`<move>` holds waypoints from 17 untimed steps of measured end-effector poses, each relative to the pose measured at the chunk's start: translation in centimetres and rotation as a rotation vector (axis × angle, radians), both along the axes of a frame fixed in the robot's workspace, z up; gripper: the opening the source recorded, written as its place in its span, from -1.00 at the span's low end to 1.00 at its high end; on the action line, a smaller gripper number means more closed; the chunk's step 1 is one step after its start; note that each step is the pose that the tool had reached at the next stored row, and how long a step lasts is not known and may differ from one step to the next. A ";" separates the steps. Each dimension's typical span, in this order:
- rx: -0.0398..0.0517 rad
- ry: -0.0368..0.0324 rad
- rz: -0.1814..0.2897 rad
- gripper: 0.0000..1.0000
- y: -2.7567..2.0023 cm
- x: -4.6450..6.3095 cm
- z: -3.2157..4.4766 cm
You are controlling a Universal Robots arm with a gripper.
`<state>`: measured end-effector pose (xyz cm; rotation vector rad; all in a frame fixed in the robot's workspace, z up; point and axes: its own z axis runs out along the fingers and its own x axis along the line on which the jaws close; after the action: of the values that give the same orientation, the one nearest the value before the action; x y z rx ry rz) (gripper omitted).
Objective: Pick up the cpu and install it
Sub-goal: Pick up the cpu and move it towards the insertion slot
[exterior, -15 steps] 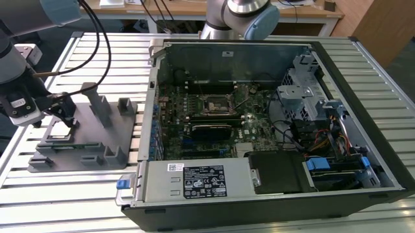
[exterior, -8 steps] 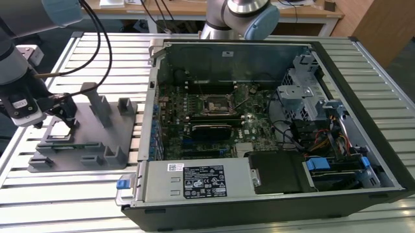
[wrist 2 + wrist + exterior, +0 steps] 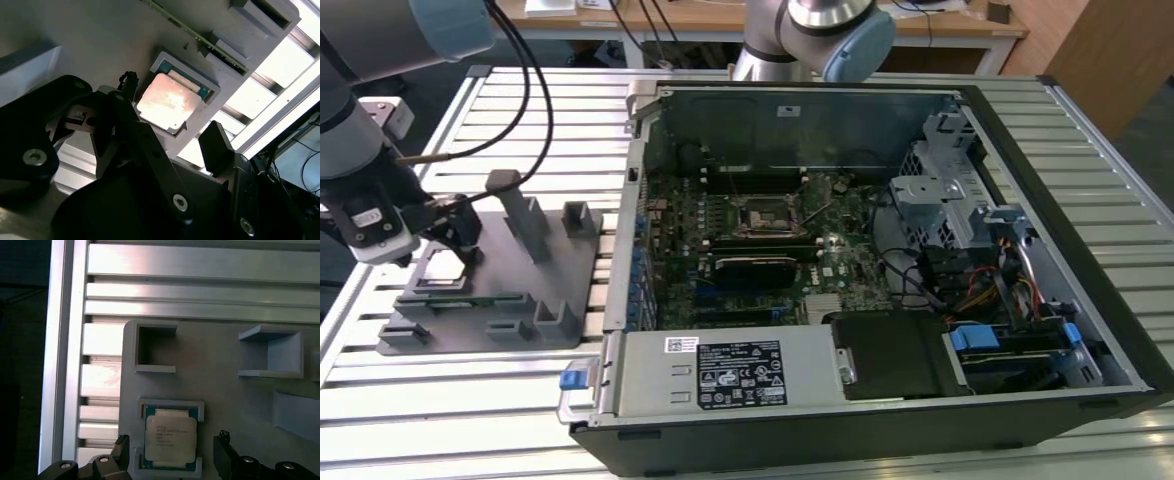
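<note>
— Exterior view?
— My claw (image 3: 450, 238) hangs over the grey tray (image 3: 520, 300).
— First wrist view?
— The cpu (image 3: 169, 444) lies in its tray recess, my claw (image 3: 172, 454) spread open astride it.
— Second wrist view?
— The cpu (image 3: 169, 102) sits between my fingers (image 3: 215, 142).

The cpu (image 3: 170, 440) lies in the tray (image 3: 215, 365) recess (hand (image 3: 172, 447) straddling it).

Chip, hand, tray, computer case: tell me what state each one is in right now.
Chip: lying flat in its pocket on the tray, not gripped.
Hand: open, a finger on each side of the chip, not closed on it.
Tray: flat on the slatted table.
Computer case: on its side, panel off, board exposed.
</note>
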<state>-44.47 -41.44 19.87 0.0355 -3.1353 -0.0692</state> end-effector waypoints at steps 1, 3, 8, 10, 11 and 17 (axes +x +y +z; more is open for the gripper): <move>-0.0029 0.0000 0.000 0.52 0.00 0.0 -0.08; -0.0045 0.0000 -0.004 0.52 0.00 0.0 -0.33; -0.0051 0.0001 -0.013 0.52 0.01 0.1 -0.83; -0.0051 0.0001 -0.013 0.52 0.00 0.1 -0.99; -0.0051 0.0001 -0.013 0.52 0.00 0.1 -1.07; -0.0052 0.0002 -0.013 0.36 0.01 0.1 -1.23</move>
<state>-44.42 -41.44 18.64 0.0157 -3.1356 -0.0611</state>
